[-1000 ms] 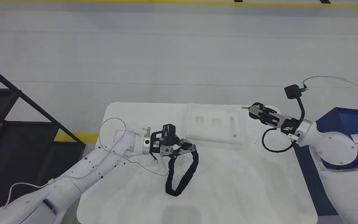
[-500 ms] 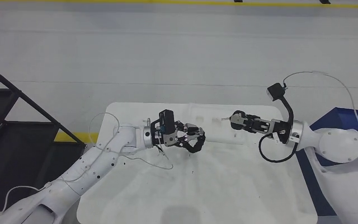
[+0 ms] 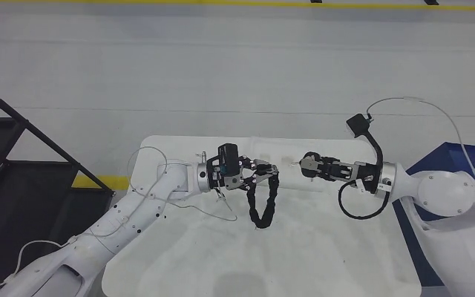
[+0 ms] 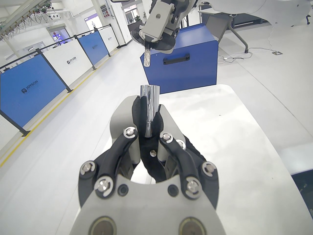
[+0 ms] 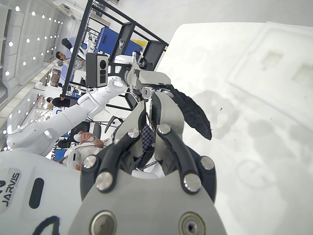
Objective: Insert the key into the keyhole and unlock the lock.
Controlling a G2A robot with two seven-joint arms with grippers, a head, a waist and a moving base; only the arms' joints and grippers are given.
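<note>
The left gripper (image 3: 266,174) is clamping tight on the lock (image 4: 149,99), cylinder pointing to 3 o'clock. The right gripper (image 3: 304,163) is pinching the key (image 4: 147,58) just apart at 3 o'clock, blade aiming toward the keyhole (image 5: 146,92).

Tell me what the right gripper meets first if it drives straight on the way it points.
Probably the lock, held by the left gripper directly opposite; the key in the right gripper would touch first. Exact alignment is unclear.
</note>
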